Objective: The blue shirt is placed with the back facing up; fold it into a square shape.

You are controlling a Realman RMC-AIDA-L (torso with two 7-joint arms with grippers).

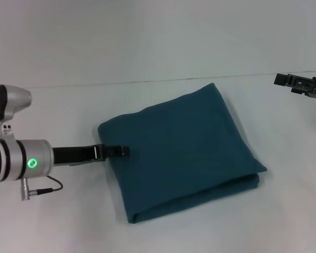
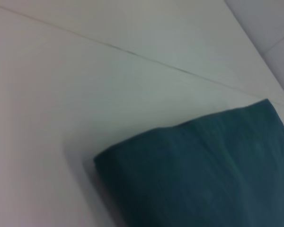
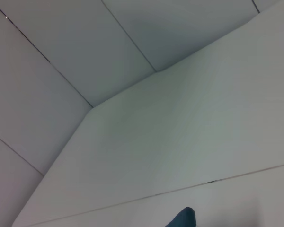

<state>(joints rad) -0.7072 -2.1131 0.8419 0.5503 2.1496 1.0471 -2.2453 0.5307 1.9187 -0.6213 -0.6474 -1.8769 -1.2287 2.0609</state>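
Observation:
The blue shirt point(image 1: 184, 147) lies flat on the white table point(image 1: 158, 226), folded into a rough square several layers thick, with its plain side up. My left gripper point(image 1: 122, 151) reaches in low from the left, its tip just over the shirt's left edge. The left wrist view shows the shirt point(image 2: 203, 165) and its near corner resting on the table. My right gripper point(image 1: 285, 83) hangs open at the far right, raised and well away from the cloth. In the right wrist view only one corner of the shirt point(image 3: 183, 218) peeks in.
A thin seam point(image 1: 147, 81) runs across the table behind the shirt. A wall with panel lines point(image 3: 123, 38) rises beyond the table. A small cable point(image 1: 45, 188) dangles under my left wrist.

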